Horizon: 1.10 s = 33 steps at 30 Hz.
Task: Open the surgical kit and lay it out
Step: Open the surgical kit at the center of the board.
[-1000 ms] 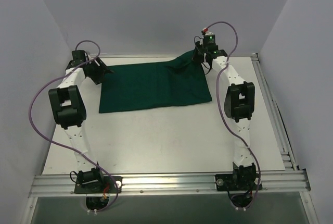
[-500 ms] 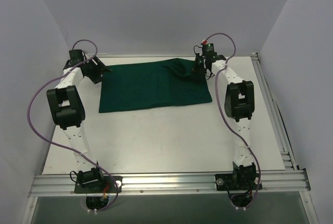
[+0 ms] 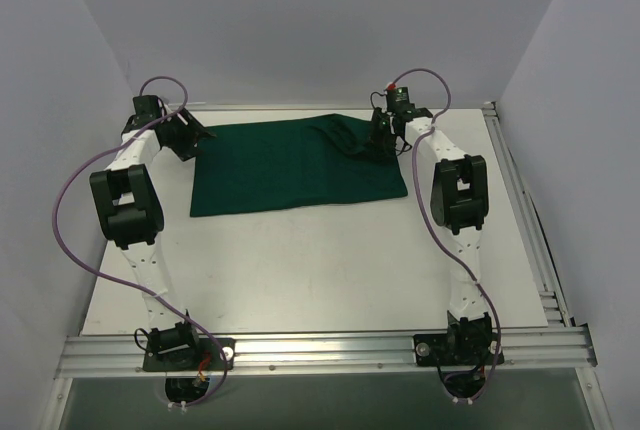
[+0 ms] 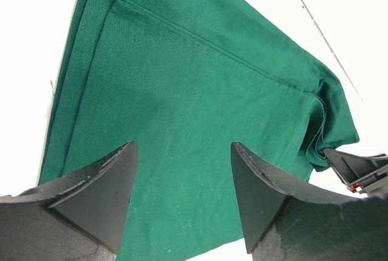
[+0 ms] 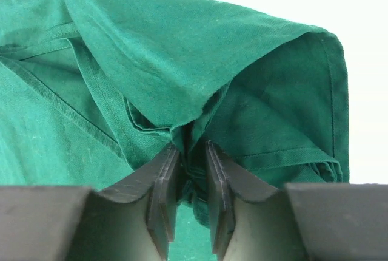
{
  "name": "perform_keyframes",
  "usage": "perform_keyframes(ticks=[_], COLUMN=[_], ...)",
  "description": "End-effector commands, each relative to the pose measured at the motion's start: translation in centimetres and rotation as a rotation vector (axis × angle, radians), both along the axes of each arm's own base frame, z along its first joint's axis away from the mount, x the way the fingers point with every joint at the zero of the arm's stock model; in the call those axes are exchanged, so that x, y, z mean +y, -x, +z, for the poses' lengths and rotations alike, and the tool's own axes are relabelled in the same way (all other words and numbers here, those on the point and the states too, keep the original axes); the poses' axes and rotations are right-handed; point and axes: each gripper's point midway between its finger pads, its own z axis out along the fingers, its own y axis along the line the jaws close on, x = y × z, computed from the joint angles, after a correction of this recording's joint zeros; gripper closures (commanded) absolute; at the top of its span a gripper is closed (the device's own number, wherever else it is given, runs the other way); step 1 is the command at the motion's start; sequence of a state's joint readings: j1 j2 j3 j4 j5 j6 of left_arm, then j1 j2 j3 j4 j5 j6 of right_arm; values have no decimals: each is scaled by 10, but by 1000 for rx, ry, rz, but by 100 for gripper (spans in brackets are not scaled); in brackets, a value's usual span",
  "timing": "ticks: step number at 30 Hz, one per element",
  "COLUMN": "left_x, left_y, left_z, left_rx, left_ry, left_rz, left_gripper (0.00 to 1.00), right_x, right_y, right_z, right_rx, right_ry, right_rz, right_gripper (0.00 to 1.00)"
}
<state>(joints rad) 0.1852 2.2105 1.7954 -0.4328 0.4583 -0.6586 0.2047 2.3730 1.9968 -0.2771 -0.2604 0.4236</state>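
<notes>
Releasing a bunched fold of the dark green cloth wrap [image 3: 290,165] at its upper right corner, the right gripper [image 5: 191,152] has its jaws pressed onto the fabric, which stands up there in a small peak. The rest lies flat across the upper middle of the white worktop [image 3: 300,270]. The left gripper [image 4: 182,147] hovers over the wrap's upper left edge, jaws spread, gripping nothing.

Left end effector [image 4: 182,147] spread wide, right end effector [image 5: 191,149] releasing green cloth [image 5: 182,42]
</notes>
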Motion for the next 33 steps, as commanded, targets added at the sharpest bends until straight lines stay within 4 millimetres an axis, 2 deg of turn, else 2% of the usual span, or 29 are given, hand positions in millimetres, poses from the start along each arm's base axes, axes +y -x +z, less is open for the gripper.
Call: perform_keyframes(ticks=[1,6,13,17,20,21,24,25,27,28,29,30,31,33], left_x=[1,0,0,-9,-37,-57,-96,-127,-159,-187,-202,-215,-240,-266], left_y=[-8,-8,-8,-10,-12,-15,-19,-18,-21,-22,-24,-24,-22,-21], left_z=[37,38,38,40,55,67,84,89,88,101,94,94,103,99], left_rx=[-99,-100,-103,-119,-166,-213,-287,-311,-333,-379,-366,-370,-405,-403], left_ry=[2,4,5,19,-28,-55,-57,-46,-4,11,31,35,51,92], left_rz=[-8,-8,-10,-44,-156,-224,-329,-386,-434,-478,-490,-500,-536,-554], left_gripper=[29,29,29,29,29,29,30,30,30,30,30,30,30,30], right_x=[0,-1,-2,-1,1,1,1,2,1,-1,2,0,0,2], right_y=[7,20,34,30,32,33,32,31,26,25,23,25,25,21], right_z=[25,25,26,25,20,19,20,20,20,18,20,13,12,12], right_rx=[-2,18,50,42,58,55,49,46,33,36,26,34,28,2], right_ry=[-6,5,18,14,10,6,4,3,2,2,-18,-28,-38,-75], right_rz=[-4,-6,-15,-10,-6,-4,-3,-1,2,-2,5,-4,-8,-4], right_gripper=[74,64,61,63,66,66,66,66,66,66,66,66,66,66])
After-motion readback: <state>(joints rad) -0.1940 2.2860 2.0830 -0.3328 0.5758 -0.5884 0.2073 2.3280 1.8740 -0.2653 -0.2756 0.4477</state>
